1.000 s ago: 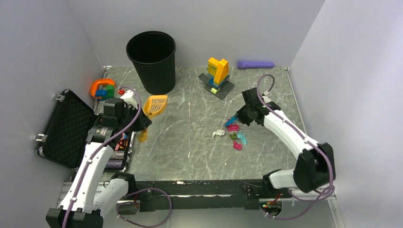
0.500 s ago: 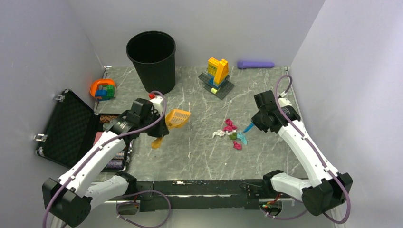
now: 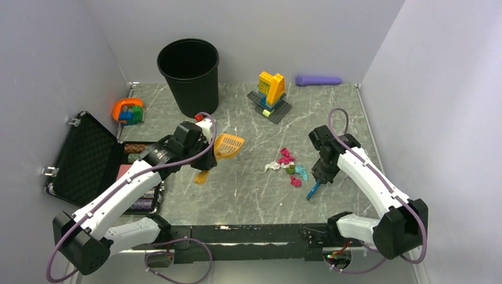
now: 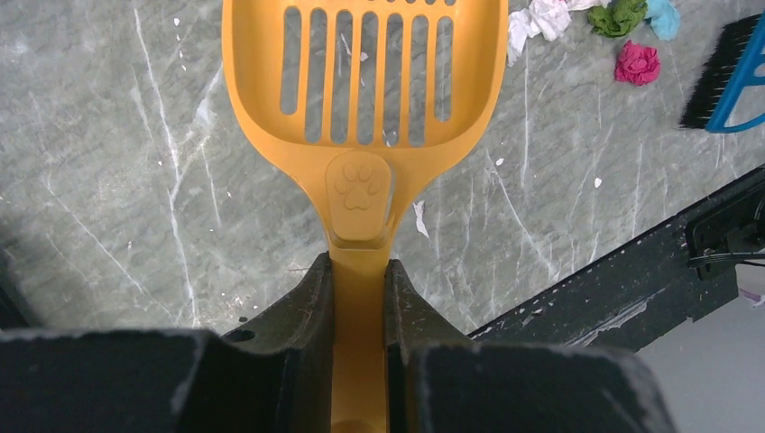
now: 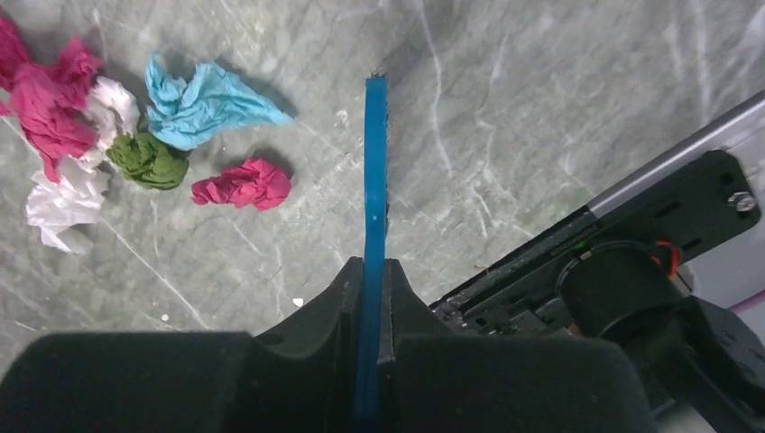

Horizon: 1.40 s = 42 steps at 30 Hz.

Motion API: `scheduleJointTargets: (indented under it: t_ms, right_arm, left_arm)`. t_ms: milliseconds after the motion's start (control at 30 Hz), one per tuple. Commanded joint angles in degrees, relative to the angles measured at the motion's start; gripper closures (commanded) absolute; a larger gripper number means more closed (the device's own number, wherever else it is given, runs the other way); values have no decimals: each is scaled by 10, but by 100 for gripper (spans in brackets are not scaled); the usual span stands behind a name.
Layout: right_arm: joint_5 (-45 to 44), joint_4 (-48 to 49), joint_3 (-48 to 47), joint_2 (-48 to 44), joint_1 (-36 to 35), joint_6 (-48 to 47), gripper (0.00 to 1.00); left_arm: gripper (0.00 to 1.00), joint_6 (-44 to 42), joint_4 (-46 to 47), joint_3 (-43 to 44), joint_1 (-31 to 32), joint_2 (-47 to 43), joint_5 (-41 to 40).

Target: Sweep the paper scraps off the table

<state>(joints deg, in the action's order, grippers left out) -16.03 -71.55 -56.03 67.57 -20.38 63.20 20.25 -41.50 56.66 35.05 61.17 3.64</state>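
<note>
The paper scraps [image 3: 288, 165], a small cluster of magenta, white, green and teal wads, lie on the grey-green table [image 3: 248, 195] right of centre. My left gripper [image 3: 207, 157] is shut on the handle of the orange slotted scoop [image 3: 228, 145], held left of the scraps with its head towards them. In the left wrist view the scoop [image 4: 361, 81] fills the middle, with the scraps [image 4: 622, 18] at top right. My right gripper [image 3: 323, 171] is shut on a blue brush [image 3: 312, 190], right of the scraps. In the right wrist view the brush [image 5: 374, 162] stands right of the scraps [image 5: 203, 104].
A black bin [image 3: 188, 74] stands at the back left. A yellow-and-blue brick build [image 3: 270, 92] and a purple cylinder [image 3: 318, 80] are at the back. An open black case [image 3: 83, 160] and an orange toy [image 3: 127, 110] lie left. A black rail [image 3: 248, 234] edges the front.
My left arm has carried the scoop to the right, towards the scraps. My right arm has swung the brush from the far side of the scraps to their near right side.
</note>
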Motion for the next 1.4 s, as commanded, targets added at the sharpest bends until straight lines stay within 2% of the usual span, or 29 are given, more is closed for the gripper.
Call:
scheduleJointTargets:
  t_ms: [0,433,733,933,1067,1200,1233,1300,1367]
  right_arm:
    - [45,82,19,16,-7,4,100]
    - [103,187,-82,153,-18,-44,100]
    - [137,239,-84,109,-20,-118,100]
    - [71,195,-100,64,-19,-181,100]
    - [16,168,-113,53,-19,-241,100]
    - [-87,174,-113,55,-18,-302,100]
    - [-90,203,-104,56,-18,-341,100]
    - [-35,253,-83,58,-19,-440,100]
    - [-9,286,-73,65,-19,-494,100]
  left_arm:
    - [100,12,3,14,12,1,-27]
    - [100,34,17,1,46,31,-61]
    - [100,24,48,6,72,77,-50]
    - [100,13,62,4,101,105,-78]
    - [100,7,66,9,132,126,-98]
    - [100,3,60,9,178,145,-131]
    - [100,4,56,9,192,150,-140]
    - [100,8,43,11,210,159,-156]
    - [100,11,33,10,224,162,-164]
